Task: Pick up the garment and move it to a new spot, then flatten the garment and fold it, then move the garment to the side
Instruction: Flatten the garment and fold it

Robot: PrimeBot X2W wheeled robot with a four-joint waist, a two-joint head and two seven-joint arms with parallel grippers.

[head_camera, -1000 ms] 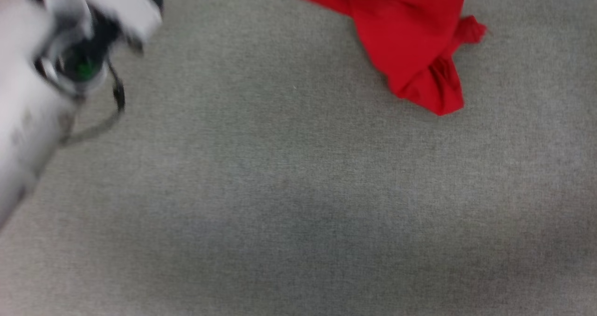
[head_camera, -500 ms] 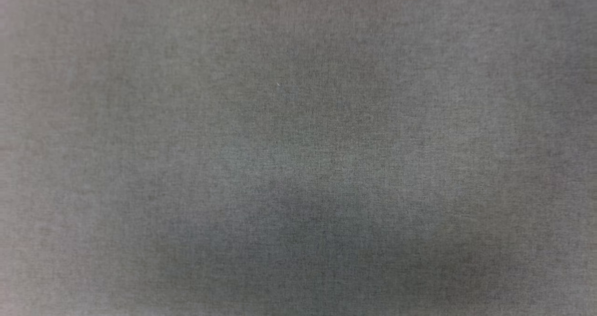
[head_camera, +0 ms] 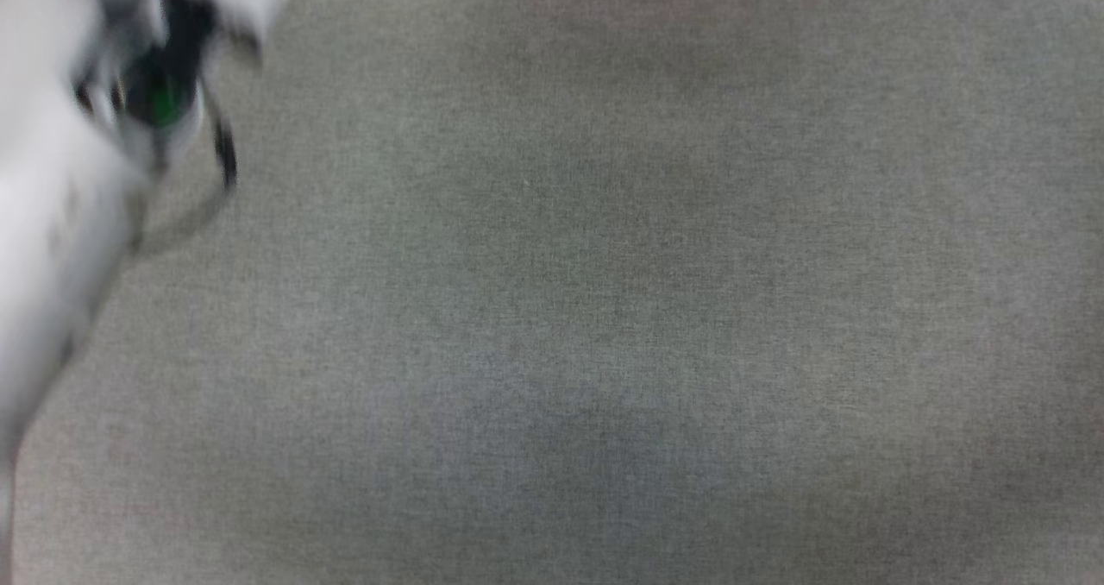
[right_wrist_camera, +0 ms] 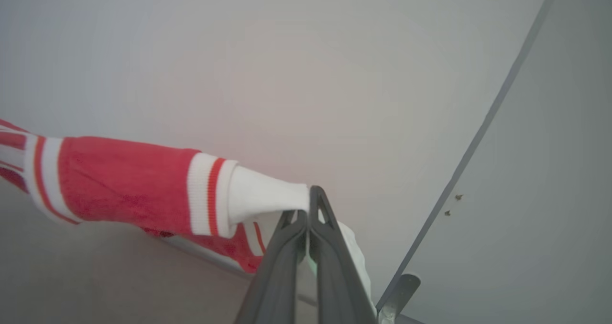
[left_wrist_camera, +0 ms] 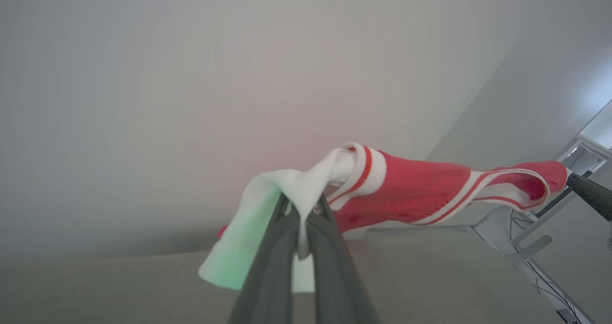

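The garment (left_wrist_camera: 411, 195) hangs in the air, stretched between my two grippers above the grey surface. It is red, with white sleeve panels and red-white striped trim. In the left wrist view my left gripper (left_wrist_camera: 302, 215) is shut on a white sleeve panel, and the red body runs off to the right toward a dark finger (left_wrist_camera: 590, 196) of the other arm. In the right wrist view my right gripper (right_wrist_camera: 308, 214) is shut on the other white sleeve of the garment (right_wrist_camera: 124, 180). My left forearm (head_camera: 52, 223) shows blurred at the head view's upper left.
The grey cloth-covered table (head_camera: 604, 309) spreads below. A pale wall stands behind the garment in both wrist views. A white metal frame with cables (left_wrist_camera: 507, 228) sits at the right of the left wrist view. A wall corner line (right_wrist_camera: 478, 137) runs diagonally.
One second ago the garment's red bottom hung into the top of the head view; it has since risen out of it. The blurred left forearm left the head view and came back.
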